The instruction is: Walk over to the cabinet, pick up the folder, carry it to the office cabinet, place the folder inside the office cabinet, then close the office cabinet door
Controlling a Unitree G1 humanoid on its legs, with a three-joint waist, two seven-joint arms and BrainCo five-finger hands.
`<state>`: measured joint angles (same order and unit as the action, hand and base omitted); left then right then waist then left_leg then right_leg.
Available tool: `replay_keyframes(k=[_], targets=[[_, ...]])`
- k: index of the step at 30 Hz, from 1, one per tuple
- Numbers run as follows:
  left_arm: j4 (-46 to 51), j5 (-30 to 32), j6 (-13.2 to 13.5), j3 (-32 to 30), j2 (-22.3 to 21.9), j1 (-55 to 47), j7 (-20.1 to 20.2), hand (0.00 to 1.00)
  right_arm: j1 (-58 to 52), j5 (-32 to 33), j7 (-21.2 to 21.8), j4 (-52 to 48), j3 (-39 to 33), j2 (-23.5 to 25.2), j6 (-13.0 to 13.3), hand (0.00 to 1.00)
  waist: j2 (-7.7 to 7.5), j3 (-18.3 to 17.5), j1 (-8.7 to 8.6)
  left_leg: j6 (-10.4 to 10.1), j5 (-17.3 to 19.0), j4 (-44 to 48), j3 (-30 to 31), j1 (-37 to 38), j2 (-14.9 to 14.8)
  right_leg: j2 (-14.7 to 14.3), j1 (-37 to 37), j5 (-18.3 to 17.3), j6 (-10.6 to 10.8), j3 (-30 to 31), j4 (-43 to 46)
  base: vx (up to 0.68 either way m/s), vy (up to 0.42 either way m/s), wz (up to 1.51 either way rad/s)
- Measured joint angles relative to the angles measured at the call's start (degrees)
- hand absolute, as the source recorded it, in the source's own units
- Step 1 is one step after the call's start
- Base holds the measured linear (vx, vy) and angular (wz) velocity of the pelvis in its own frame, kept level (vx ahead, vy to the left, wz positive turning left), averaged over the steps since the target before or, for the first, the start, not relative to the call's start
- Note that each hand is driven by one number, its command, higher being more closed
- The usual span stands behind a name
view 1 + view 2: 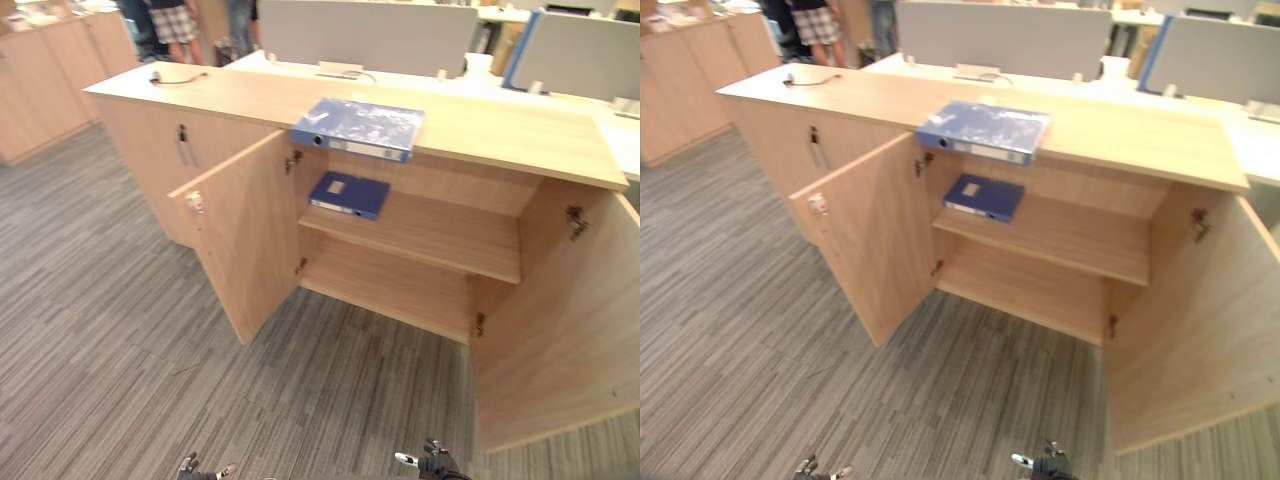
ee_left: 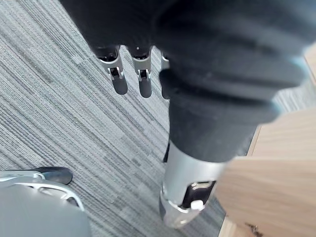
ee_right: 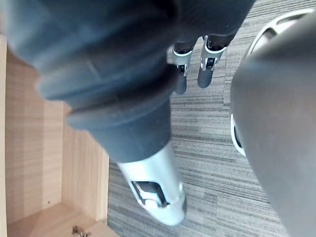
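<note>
A blue folder [image 1: 358, 127] with a marbled cover lies flat on the wooden cabinet top [image 1: 500, 125], its spine at the front edge. Below it the office cabinet [image 1: 420, 235] stands with both doors open, the left door [image 1: 245, 235] and the right door [image 1: 565, 310] swung out toward me. A second, smaller blue folder [image 1: 349, 194] rests on the inner shelf at its left end. My left hand [image 1: 200, 468] and right hand [image 1: 430, 462] hang low over the carpet, well short of the cabinet. In the wrist views the left hand's fingers [image 2: 144, 79] and the right hand's fingers [image 3: 206, 69] are straight and empty.
A shut cabinet section with keys in its lock [image 1: 183, 140] adjoins on the left. A black cable [image 1: 175, 77] lies on the top's far left. Grey partition panels [image 1: 365, 35] and desks stand behind, people [image 1: 175, 25] at the back left. Grey carpet [image 1: 120, 350] lies before the cabinet.
</note>
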<state>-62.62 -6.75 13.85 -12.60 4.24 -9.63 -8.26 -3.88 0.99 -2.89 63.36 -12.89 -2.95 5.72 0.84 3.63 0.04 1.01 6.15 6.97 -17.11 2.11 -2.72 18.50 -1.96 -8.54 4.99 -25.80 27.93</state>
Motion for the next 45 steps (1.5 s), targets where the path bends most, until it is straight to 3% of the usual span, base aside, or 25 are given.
replay_keyframes(k=[2,4,5,6,7,8,10,11,13,15,17,19,21,23,24,25,26,28,29,32,35,37,39,42,45], targets=[[-0.08,0.02,-0.39,0.70,0.17,0.46,0.18,0.00,0.32,0.01,0.01,-0.03,-1.12,0.12,-0.01,0.00,0.41,0.28,-0.67,-0.93,0.35,-0.10,0.01,0.27,-2.59,-4.75,-2.99,-1.80,-0.59,-0.87,0.44,0.07,-0.122,-0.25],[-0.01,0.59,-0.69,0.68,0.56,1.32,0.59,0.00,-0.12,0.06,-0.08,-0.83,-1.70,0.32,-0.01,0.00,-0.42,0.96,-0.81,-2.03,0.91,-0.38,-0.47,2.36,-2.89,-6.64,-4.52,-1.51,-1.13,-2.73,-0.85,0.09,-0.204,-0.10],[0.30,1.07,-0.81,0.36,0.68,1.52,0.73,0.00,-0.82,0.05,-0.08,-1.40,-1.67,0.71,-0.03,0.00,-1.72,1.04,-0.73,-3.17,1.75,-0.01,-0.85,3.53,-1.78,-6.23,-3.93,-2.28,-5.39,-4.42,-3.42,0.10,-0.200,-0.10],[0.33,1.47,-0.93,0.25,0.23,1.68,0.79,0.00,-1.04,0.12,-0.07,-1.51,-1.89,0.56,-0.07,0.00,-1.64,0.64,-0.62,-3.63,2.38,0.35,-0.79,3.77,-1.92,-6.61,-2.88,-3.46,-5.75,-4.63,-4.24,0.19,-0.217,-0.06],[1.00,2.08,-1.00,0.12,-1.17,1.93,0.96,0.00,-1.20,0.09,-0.07,-2.29,-2.75,0.45,-0.06,0.00,-0.03,0.31,-0.90,-3.75,2.76,0.53,0.13,3.81,-2.80,-7.65,-2.23,-4.30,-5.52,-5.49,-5.04,0.26,-0.244,0.08],[2.28,2.45,-1.02,-0.01,-2.36,2.63,0.96,0.00,-1.25,0.10,-0.08,-3.03,-3.54,0.91,-0.10,0.00,0.41,0.30,-1.38,-4.66,3.29,1.64,1.14,3.72,-3.52,-8.67,-1.91,-5.37,-5.35,-6.15,-5.50,0.34,-0.290,0.17],[3.89,2.48,-1.01,-0.23,-4.30,3.17,0.94,0.00,-1.33,0.10,-0.15,-3.05,-3.95,1.42,-0.15,0.00,0.34,0.36,-1.39,-5.50,5.10,4.57,1.85,3.47,-5.63,-10.50,-0.33,-6.72,-5.60,-6.80,-6.04,0.22,-0.184,0.10],[5.44,2.64,-0.93,-0.66,-5.19,3.23,1.02,0.00,-1.49,0.07,-0.44,-3.12,-3.94,1.85,-0.20,0.00,0.21,0.30,-1.21,-6.63,7.84,10.83,2.40,2.26,-8.38,-12.75,1.94,-7.82,-5.90,-7.14,-7.36,0.21,-0.157,-0.05],[6.26,2.01,-0.96,-1.15,-5.62,3.73,0.96,0.00,-1.68,0.11,-0.67,-3.29,-3.67,2.15,-0.20,0.00,-0.07,-0.03,-1.25,-6.79,9.75,21.35,2.79,-1.36,-10.99,-14.15,3.47,-8.75,-6.05,-7.15,-8.05,0.28,-0.162,-0.14],[7.36,1.59,-0.94,-1.99,-6.42,3.99,0.82,0.00,-2.08,0.22,-0.94,-4.21,-3.20,2.12,-0.23,0.00,0.14,-0.28,-1.05,-7.71,9.40,38.88,4.32,-8.38,-14.66,-15.98,6.32,-9.22,-6.35,-6.17,-10.00,0.35,-0.062,-0.26],[8.09,1.60,-0.94,-2.37,-6.16,4.11,0.75,0.00,-1.92,0.21,-1.47,-4.21,-2.56,2.12,-0.53,0.00,-0.30,0.07,-0.49,-6.94,10.00,48.45,3.02,-11.25,-15.50,-16.34,9.13,-9.22,-6.34,-4.18,-12.09,0.36,0.041,-0.44],[8.11,1.55,-0.91,-2.54,-5.82,4.11,0.58,0.00,-1.35,0.15,-1.88,-4.19,-1.83,2.07,-0.79,0.00,-0.53,0.36,-0.04,-4.61,11.45,50.41,1.34,-13.46,-15.15,-15.72,11.30,-9.18,-6.28,-2.46,-13.47,0.33,0.095,-0.49],[8.17,0.52,-0.50,-2.55,-4.99,4.78,0.13,0.00,1.58,0.09,-2.30,-3.85,-1.46,2.15,-0.97,0.00,-1.10,1.21,1.18,-2.57,13.03,42.99,1.06,-18.42,-12.12,-11.95,12.26,-9.16,-6.24,0.29,-12.42,0.29,0.194,-0.66],[8.48,-0.19,-0.15,-2.89,-4.50,4.83,-0.37,0.00,3.29,0.09,-2.37,-3.87,-0.99,2.01,-0.93,0.00,-1.42,2.35,2.26,-2.43,11.32,32.72,3.65,-20.70,-9.66,-8.61,13.70,-9.08,-5.33,1.48,-11.03,0.32,0.302,-0.52],[8.45,-0.48,-0.08,-2.88,-4.62,4.46,-0.53,0.00,3.28,0.07,-2.37,-3.96,-0.62,1.82,-0.87,0.00,-1.00,2.10,2.68,-2.24,7.36,26.38,5.98,-20.37,-8.77,-8.15,13.88,-8.82,-3.19,1.75,-10.56,0.32,0.370,-0.41],[7.71,-0.71,0.14,-2.91,-4.17,3.69,-0.94,0.00,3.31,0.06,-2.37,-3.50,0.58,2.20,-0.79,0.00,-1.53,1.85,3.21,-3.63,0.59,23.96,7.03,-19.12,-6.76,-6.49,14.89,-9.13,-0.92,3.00,-11.04,0.37,0.371,-0.06],[6.74,-0.82,0.28,-2.80,-2.79,4.00,-1.35,0.00,3.93,-0.05,-2.15,-2.84,1.91,3.35,-0.52,0.00,-3.31,1.65,2.74,-3.60,0.62,22.79,8.31,-19.02,-4.95,-6.65,14.20,-8.71,-0.87,4.18,-13.30,0.32,0.331,0.03],[5.92,-2.06,0.28,-2.77,-1.80,4.42,-1.37,0.00,5.60,-0.05,-2.17,-2.47,1.83,4.09,-0.44,0.00,-3.74,2.52,2.98,-3.77,0.75,22.82,12.74,-19.12,-2.56,-7.41,11.78,-5.79,-0.98,4.29,-16.59,0.11,0.167,0.16],[5.15,-2.16,0.19,-2.19,-1.76,4.51,-1.35,0.00,5.39,-0.05,-2.18,-2.46,1.71,3.76,-0.28,0.00,-4.01,2.12,2.60,-3.65,0.85,22.67,12.90,-18.29,-1.31,-6.44,12.69,-3.74,0.19,4.56,-16.88,0.05,0.130,0.15],[3.85,-2.64,0.27,-1.61,-0.77,4.28,-1.29,0.00,5.52,-0.23,-2.09,-1.54,1.66,3.55,-0.06,0.00,-3.48,1.82,3.04,-3.55,0.90,18.11,12.79,-14.73,-0.23,-5.49,13.07,0.60,1.64,6.54,-18.63,0.14,0.148,-0.30],[3.45,-2.80,0.15,-0.62,-0.61,3.67,-1.28,0.00,5.05,-1.95,-1.72,0.44,1.70,2.12,-0.63,0.00,-2.89,1.44,3.28,-2.43,0.32,11.52,10.56,-10.38,1.21,-3.00,11.03,2.02,3.56,7.49,-16.46,0.06,0.107,-0.55],[2.29,-2.79,0.13,-0.14,-0.85,3.56,-1.18,0.00,3.78,-2.46,-1.51,0.64,1.73,0.86,-1.27,0.00,-1.83,0.86,3.01,-1.38,-0.54,7.63,8.49,-7.59,2.01,-0.76,7.93,2.36,3.21,7.43,-10.80,0.01,0.134,-0.60],[2.15,-2.73,0.12,-0.24,-1.06,2.36,-0.83,0.00,2.35,-2.45,-1.17,0.61,1.76,0.06,-1.41,0.00,-0.57,0.22,2.48,-0.95,-0.85,4.36,6.67,-4.71,2.38,1.22,4.35,3.82,1.08,7.12,-3.69,0.02,0.160,-0.52],[2.20,-2.48,0.08,-0.27,-1.13,0.56,-0.51,0.00,1.37,-2.42,-0.99,-0.04,1.85,-0.22,-1.28,0.00,0.03,0.25,1.73,-0.09,-1.42,1.05,4.64,-0.96,2.32,3.07,1.52,5.25,-1.80,5.39,2.94,0.03,0.093,-0.35],[2.18,-2.51,0.04,-0.23,-1.17,0.16,-0.17,0.00,1.43,-2.41,-1.02,-0.15,2.26,-0.28,-1.17,0.00,0.36,0.48,0.66,0.00,-1.75,-0.86,4.66,0.48,0.34,-0.84,-1.35,-1.21,-0.76,1.98,4.29,0.04,-0.034,-0.09]])
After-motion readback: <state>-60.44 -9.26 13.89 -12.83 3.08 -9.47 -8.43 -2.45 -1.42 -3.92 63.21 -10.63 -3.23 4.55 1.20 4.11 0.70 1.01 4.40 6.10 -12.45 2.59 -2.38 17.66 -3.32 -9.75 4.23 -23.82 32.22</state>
